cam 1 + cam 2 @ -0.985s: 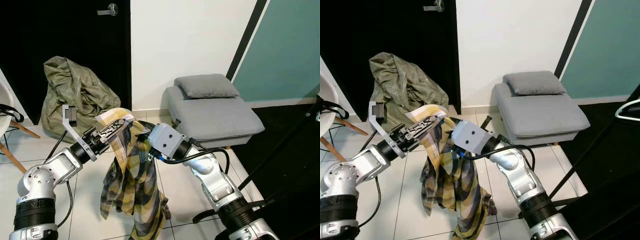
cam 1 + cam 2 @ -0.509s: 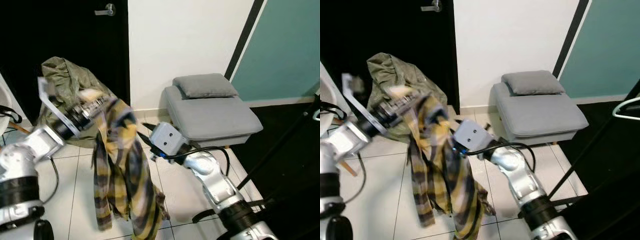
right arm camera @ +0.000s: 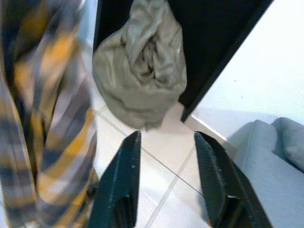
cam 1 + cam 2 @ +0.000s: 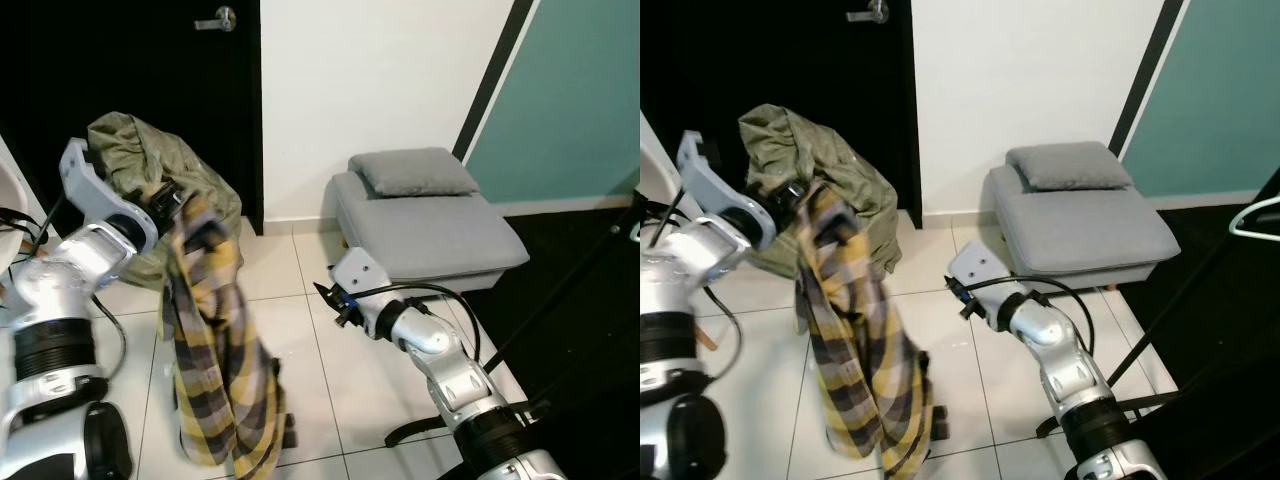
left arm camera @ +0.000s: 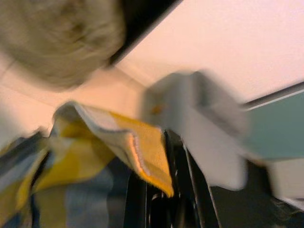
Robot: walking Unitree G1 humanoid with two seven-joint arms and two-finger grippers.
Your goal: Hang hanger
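Well, I have the plaid shirt [image 4: 210,350] up in my left pincer [image 4: 170,200], clenched on the collar end of the garment, and it is held out to my left in front of the olive cloth heap [image 4: 150,170] by the dark door [image 4: 130,80]. I cannot make out the hanger itself under the fabric, so I only judge it to be inside the collar. The shirt hangs straight down, its long axis close to vertical, the gathered top at the pincer and the hem trailing low towards the tiled floor [image 4: 300,330], possibly brushing it. My right pincer [image 3: 166,156] is released, its fingers [image 3: 124,166] spread and holding nothing, pointing towards the heap and the shirt from near the grey ottoman [image 4: 430,230]. As for progress, I would say the carrying part is in hand but the hanging is not done: the garment is on no rail or hook. At the far right a dark slanted pole [image 4: 560,290] and a pale hook shape [image 4: 1255,215] may be the rack, though I cannot be sure; reaching it is what is left.
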